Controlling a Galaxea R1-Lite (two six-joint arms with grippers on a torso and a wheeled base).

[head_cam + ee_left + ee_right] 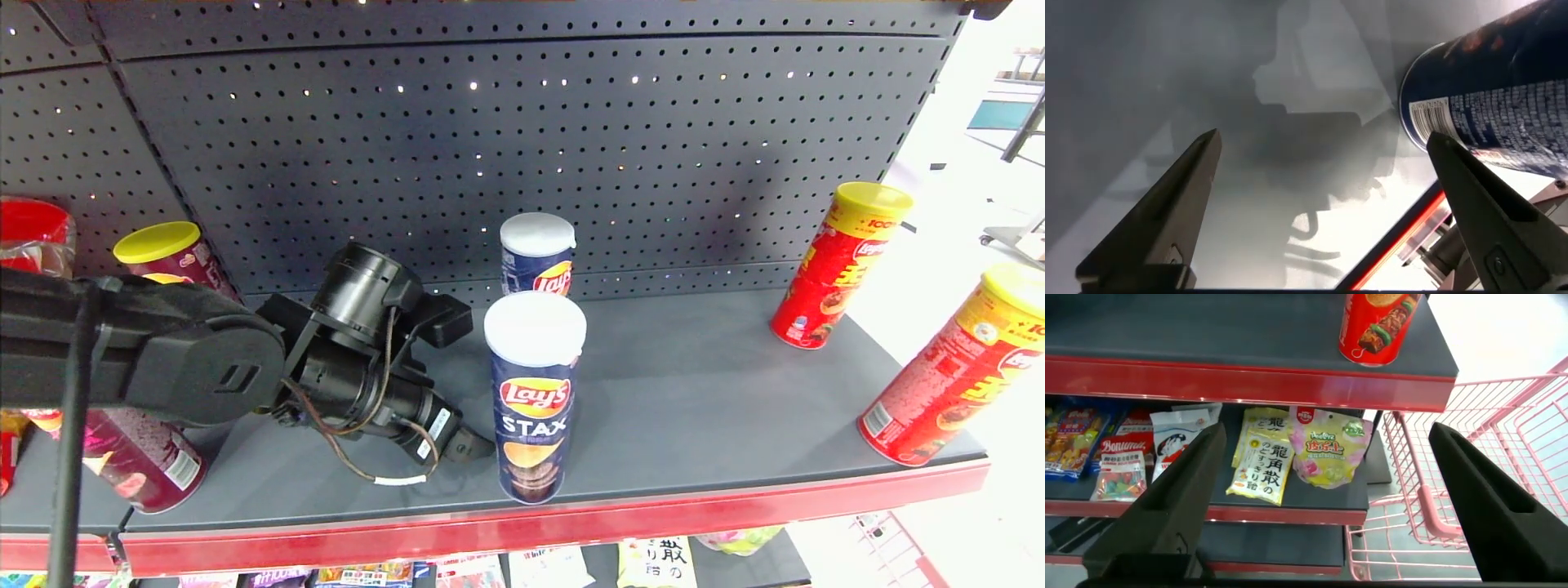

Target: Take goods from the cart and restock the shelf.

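Observation:
A blue chip can (pixel 535 400) with a white lid stands upright near the shelf's front edge (pixel 522 527). A second blue can (pixel 536 253) stands behind it by the pegboard. My left gripper (pixel 472 445) lies low on the shelf just left of the front can. In the left wrist view it (pixel 1324 139) is open with bare shelf between its fingers, and the blue can (pixel 1503 90) sits off to the side by one fingertip (pixel 1445 151). My right gripper (pixel 1328 433) is open and holds nothing, hanging below the shelf level beside the pink cart (pixel 1470 490).
Two red cans (pixel 841 265) (pixel 951 376) with yellow lids stand at the shelf's right end. Maroon cans (pixel 175 253) (pixel 139 457) crowd the left, behind my left arm. Snack bags (pixel 1270 457) fill the lower shelf. A red can (pixel 1376 327) stands near the shelf corner.

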